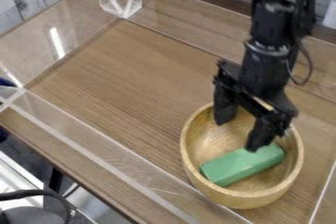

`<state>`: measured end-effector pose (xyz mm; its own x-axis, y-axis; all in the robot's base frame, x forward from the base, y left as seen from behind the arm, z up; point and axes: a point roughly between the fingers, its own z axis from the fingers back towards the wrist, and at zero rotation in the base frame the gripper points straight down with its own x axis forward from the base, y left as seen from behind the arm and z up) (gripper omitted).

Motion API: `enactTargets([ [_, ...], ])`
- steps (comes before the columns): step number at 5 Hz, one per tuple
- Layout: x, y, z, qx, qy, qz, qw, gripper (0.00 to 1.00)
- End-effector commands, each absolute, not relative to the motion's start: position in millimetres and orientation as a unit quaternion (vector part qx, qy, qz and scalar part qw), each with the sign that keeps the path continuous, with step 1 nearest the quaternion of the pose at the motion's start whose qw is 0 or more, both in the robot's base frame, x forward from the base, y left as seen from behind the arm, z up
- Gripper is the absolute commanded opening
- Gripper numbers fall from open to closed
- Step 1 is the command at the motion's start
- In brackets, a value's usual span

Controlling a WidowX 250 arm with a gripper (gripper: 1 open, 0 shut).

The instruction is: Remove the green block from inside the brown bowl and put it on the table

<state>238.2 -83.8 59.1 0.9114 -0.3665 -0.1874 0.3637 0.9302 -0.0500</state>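
Camera view: 1 green block (242, 165) lies flat and slanted inside the brown bowl (194, 159), toward its near side, and the black pincer (241, 120) hangs over the bowl's far part with its 2 fingers apart and nothing between them. The block sits close to the wall, so 1 fingertip could land on the rim or jam against the inner curve if the descent is off-centre. Closing across the bar's slant at a poor angle could pinch 1 corner and spin it loose. Too low a press might tip or slide the bowl; too shallow a lift could knock the block on the rim and drop it back before it reaches the table (118, 81).
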Motion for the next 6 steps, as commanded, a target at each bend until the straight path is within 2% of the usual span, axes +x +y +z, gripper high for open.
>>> enactTargets([
  [1, 255, -98, 53.2, -0.009, 0.072, -0.195, 0.978, 1.0],
  [5, 231, -99, 29.4, -0.042, 0.084, -0.202, 0.975, 1.0],
  [6, 228, -101, 27.0, -0.035, 0.088, -0.212, 0.973, 1.0],
])
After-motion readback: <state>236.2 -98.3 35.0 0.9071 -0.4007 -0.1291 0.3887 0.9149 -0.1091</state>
